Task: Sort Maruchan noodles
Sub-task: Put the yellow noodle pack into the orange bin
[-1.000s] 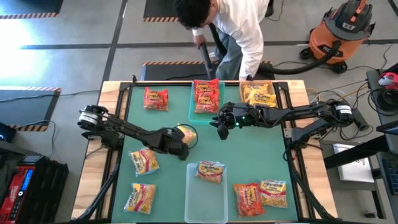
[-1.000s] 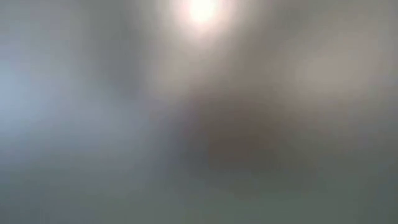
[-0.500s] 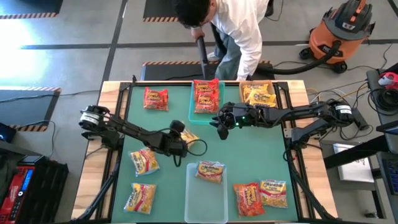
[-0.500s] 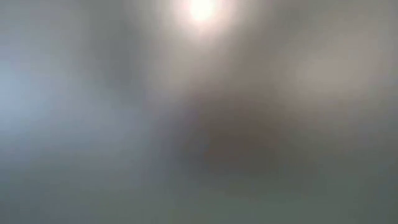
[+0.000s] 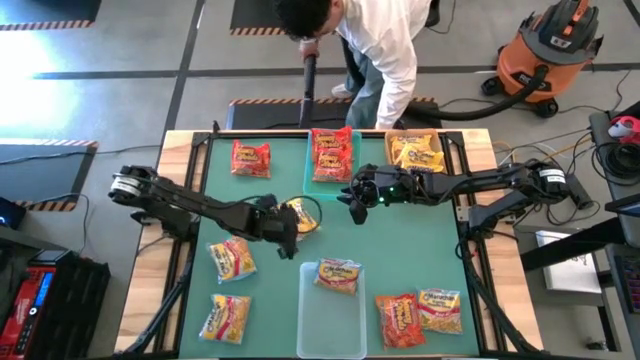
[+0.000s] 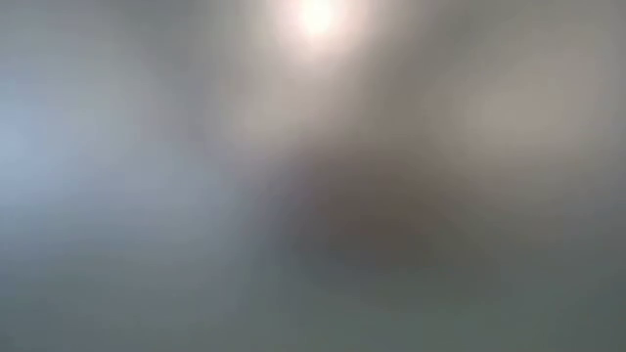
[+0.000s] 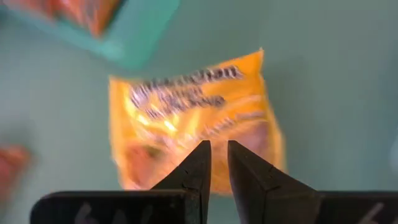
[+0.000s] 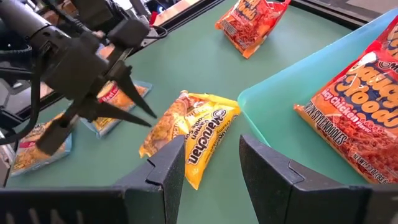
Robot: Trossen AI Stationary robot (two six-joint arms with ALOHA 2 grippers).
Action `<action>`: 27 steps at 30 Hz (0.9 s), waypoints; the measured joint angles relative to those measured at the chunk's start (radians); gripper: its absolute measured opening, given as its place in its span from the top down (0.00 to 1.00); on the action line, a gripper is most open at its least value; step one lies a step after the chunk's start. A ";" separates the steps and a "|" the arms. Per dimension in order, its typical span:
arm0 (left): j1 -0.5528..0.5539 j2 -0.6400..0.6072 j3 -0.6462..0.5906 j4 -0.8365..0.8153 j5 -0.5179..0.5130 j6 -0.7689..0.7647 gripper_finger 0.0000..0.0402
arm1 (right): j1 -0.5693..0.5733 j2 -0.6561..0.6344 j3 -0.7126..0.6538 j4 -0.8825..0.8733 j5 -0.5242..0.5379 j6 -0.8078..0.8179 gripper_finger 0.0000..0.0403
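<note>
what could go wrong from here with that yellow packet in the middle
1. The left gripper is shut and hangs above the yellow Maruchan packet without holding it; coming down like that would likely just push the packet.
2. The packet lies close to the teal bin, so a nudge could jam it against the bin's wall.
3. The right gripper waits open nearby; both arms reaching for the same packet might collide.

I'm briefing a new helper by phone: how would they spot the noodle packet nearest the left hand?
Start at the teal bin at the table's far middle, holding red packets. Just in front of its near left corner lies a lone yellow packet, under the left hand. It lies on bare mat in mid-table.
</note>
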 joint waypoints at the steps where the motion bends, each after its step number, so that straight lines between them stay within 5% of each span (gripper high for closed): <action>1: 0.000 -0.001 0.000 -0.006 0.014 -0.080 0.91 | 0.000 0.000 0.000 0.000 0.000 0.017 0.65; 4: -0.001 0.011 -0.008 -0.024 0.019 -0.233 0.91 | 0.000 0.002 0.000 0.000 0.000 0.100 0.65; 11: 0.035 0.092 -0.030 -0.018 -0.051 -0.300 0.91 | 0.000 0.046 0.000 0.007 0.001 0.212 0.65; 22: -0.002 0.122 -0.029 -0.006 0.046 -0.320 0.91 | 0.023 0.152 0.000 0.014 -0.052 0.349 0.65; 27: -0.022 0.128 -0.032 -0.007 0.116 -0.320 0.91 | 0.024 0.199 0.001 0.049 -0.169 0.356 0.65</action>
